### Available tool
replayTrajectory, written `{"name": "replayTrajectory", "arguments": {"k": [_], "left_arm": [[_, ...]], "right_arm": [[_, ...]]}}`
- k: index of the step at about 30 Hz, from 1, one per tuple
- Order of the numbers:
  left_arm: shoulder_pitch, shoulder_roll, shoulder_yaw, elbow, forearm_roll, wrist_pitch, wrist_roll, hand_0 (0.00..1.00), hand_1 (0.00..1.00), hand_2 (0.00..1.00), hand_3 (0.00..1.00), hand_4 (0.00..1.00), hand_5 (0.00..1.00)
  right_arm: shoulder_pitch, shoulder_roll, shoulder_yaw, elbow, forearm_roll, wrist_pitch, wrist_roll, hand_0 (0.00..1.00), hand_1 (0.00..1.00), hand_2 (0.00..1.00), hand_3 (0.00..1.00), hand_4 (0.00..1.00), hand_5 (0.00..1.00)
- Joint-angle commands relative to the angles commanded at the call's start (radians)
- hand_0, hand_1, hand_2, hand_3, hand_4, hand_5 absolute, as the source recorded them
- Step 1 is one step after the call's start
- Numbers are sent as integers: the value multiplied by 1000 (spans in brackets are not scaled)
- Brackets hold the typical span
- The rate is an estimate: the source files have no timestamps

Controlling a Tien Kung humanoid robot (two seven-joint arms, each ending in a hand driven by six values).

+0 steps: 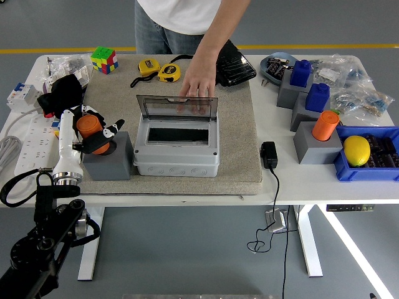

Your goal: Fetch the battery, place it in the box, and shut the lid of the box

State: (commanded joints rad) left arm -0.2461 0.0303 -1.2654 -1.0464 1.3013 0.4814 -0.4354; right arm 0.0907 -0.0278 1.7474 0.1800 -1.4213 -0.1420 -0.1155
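Note:
My left hand [95, 134] is shut on the orange cylindrical battery [88, 125], holding it tilted just above and left of the grey stand [112, 162]. The grey box [176, 153] sits on the beige mat to the right of the stand. Its clear lid [177, 108] stands upright and its inside shows dark. A person's hand [198, 80] reaches down behind the lid from the far side. My right arm is out of view.
A second orange cylinder [325, 125] and two blue ones [301, 73] stand on grey blocks at the right. A blue bin [374, 167] holds a lemon [356, 150]. A black adapter [269, 154], yellow tape measures [159, 70], a cube puzzle [104, 59] and a power strip [30, 147] lie around.

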Motion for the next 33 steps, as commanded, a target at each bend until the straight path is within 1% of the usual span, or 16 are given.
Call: {"name": "replayTrajectory", "arguments": {"k": [4, 5, 6, 14, 17, 20, 21, 22, 23, 26, 29, 30, 33], "left_arm": [[-7, 5, -5, -28, 6, 10, 4, 25, 36, 97, 122, 822, 198], [-9, 6, -5, -34, 8, 12, 5, 26, 35, 94, 120, 800, 210], [-10, 7, -6, -39, 10, 14, 6, 26, 35, 94, 120, 800, 210], [-10, 20, -4, -88, 61, 24, 30, 23, 36, 95, 120, 804, 200], [-16, 49, 17, -130, 133, 29, 73, 25, 36, 95, 120, 808, 194], [-35, 104, 57, -185, 229, 28, 139, 25, 36, 95, 120, 808, 194], [-39, 119, 67, -201, 274, 27, 164, 25, 36, 95, 120, 808, 194], [-46, 143, 88, -228, 319, 24, 197, 25, 36, 95, 120, 808, 194], [-50, 161, 104, -250, 357, 20, 222, 26, 37, 100, 119, 812, 199], [-61, 208, 149, -323, 485, 2, 309, 26, 37, 100, 119, 812, 199], [-65, 231, 175, -379, 609, -15, 380, 27, 35, 99, 119, 814, 201], [-70, 241, 190, -401, 654, -27, 410, 27, 35, 99, 119, 814, 201], [-82, 258, 222, -434, 777, -50, 458, 27, 35, 99, 119, 814, 201]], "right_arm": [[2, -1, 0, 0, 2, 0, 1, 824, 789, 763, 796, 998, 998], [3, -1, 1, 0, 1, 0, 1, 824, 790, 763, 797, 998, 998], [3, 0, 2, 0, 1, 0, 1, 824, 790, 763, 797, 998, 998], [3, 1, 7, 0, -1, 0, 1, 824, 790, 763, 796, 998, 998], [6, 0, 9, 0, 2, 0, 3, 824, 789, 763, 797, 998, 998], [10, -4, 13, 0, -1, -1, 3, 824, 789, 763, 797, 998, 998], [11, -5, 15, 0, -1, -1, 3, 824, 789, 763, 797, 998, 998], [11, -6, 16, 0, -1, -1, 3, 824, 789, 763, 797, 998, 998], [11, -7, 17, 0, -1, -1, 3, 824, 789, 763, 796, 998, 998], [12, -10, 22, 0, -3, -1, 3, 824, 789, 763, 796, 998, 998], [13, -10, 21, 0, -1, 0, 4, 824, 790, 763, 796, 998, 998], [13, -10, 22, 0, -2, 0, 4, 824, 790, 763, 796, 998, 998], [14, -11, 23, 0, -2, 0, 5, 824, 790, 763, 796, 998, 998]]}}
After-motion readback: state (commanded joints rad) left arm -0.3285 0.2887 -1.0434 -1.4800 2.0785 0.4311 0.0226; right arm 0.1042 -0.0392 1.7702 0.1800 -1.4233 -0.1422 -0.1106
